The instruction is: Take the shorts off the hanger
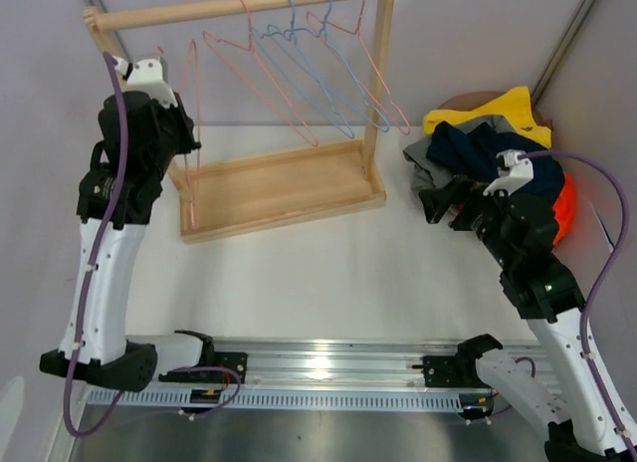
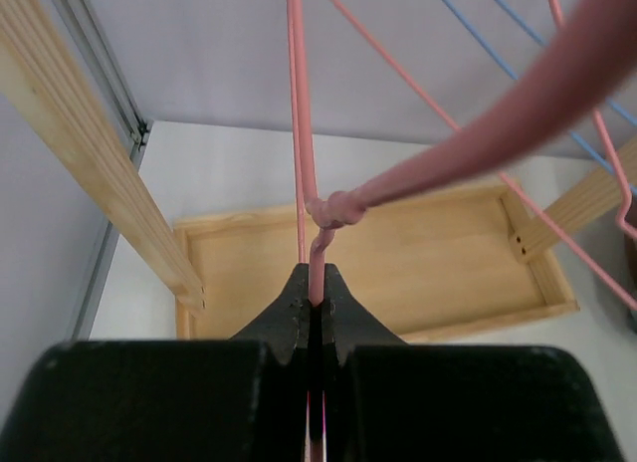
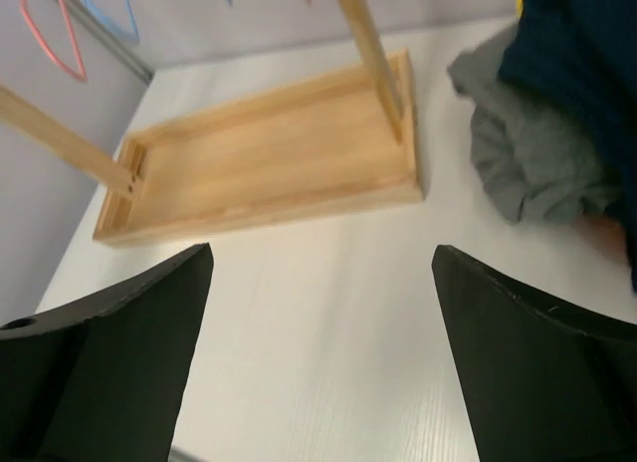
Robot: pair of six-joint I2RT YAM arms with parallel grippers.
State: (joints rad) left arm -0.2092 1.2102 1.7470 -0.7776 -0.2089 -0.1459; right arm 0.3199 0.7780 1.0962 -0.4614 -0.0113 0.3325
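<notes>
The shorts lie in a pile at the right of the table: yellow [image 1: 513, 109], navy [image 1: 483, 148], grey [image 1: 423, 173] and orange [image 1: 563, 208]. A light blue pair does not show. In the right wrist view the grey pair [image 3: 537, 163] and the navy pair [image 3: 587, 64] lie at the upper right. My left gripper [image 1: 187, 143] is shut on the neck of a bare pink hanger [image 2: 317, 238] at the rack's left end, away from the pile. My right gripper [image 3: 320, 333] is open and empty, high over the table just left of the pile [image 1: 443, 203].
A wooden rack [image 1: 284, 188] with a tray base and a top rail [image 1: 239, 6] stands at the back. Several bare pink and blue wire hangers [image 1: 299, 54] hang on the rail. A metal rail [image 1: 328, 367] runs along the near edge.
</notes>
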